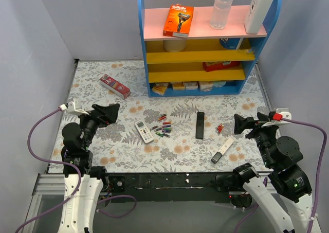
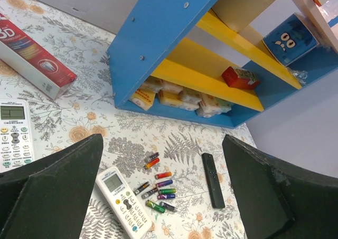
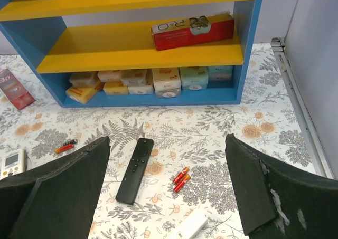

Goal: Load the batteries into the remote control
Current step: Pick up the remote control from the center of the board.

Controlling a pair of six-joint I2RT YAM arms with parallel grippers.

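Several small batteries (image 1: 163, 126), red, green, blue and black, lie loose mid-table; they also show in the left wrist view (image 2: 158, 189). Two red batteries (image 1: 220, 128) lie apart to the right, also in the right wrist view (image 3: 180, 178). A white remote with a screen (image 1: 144, 131) lies left of the cluster. A black remote (image 1: 200, 125) lies right of it. A slim white remote (image 1: 222, 150) lies near the front. My left gripper (image 1: 109, 111) is open and empty, left of the white remote. My right gripper (image 1: 242, 124) is open and empty, right of the red pair.
A blue shelf unit (image 1: 200, 42) with yellow and pink boards stands at the back, holding boxes and bottles. A red box (image 1: 114, 86) lies at back left. A second white remote (image 2: 13, 131) shows at the left wrist view's left edge. Grey walls close both sides.
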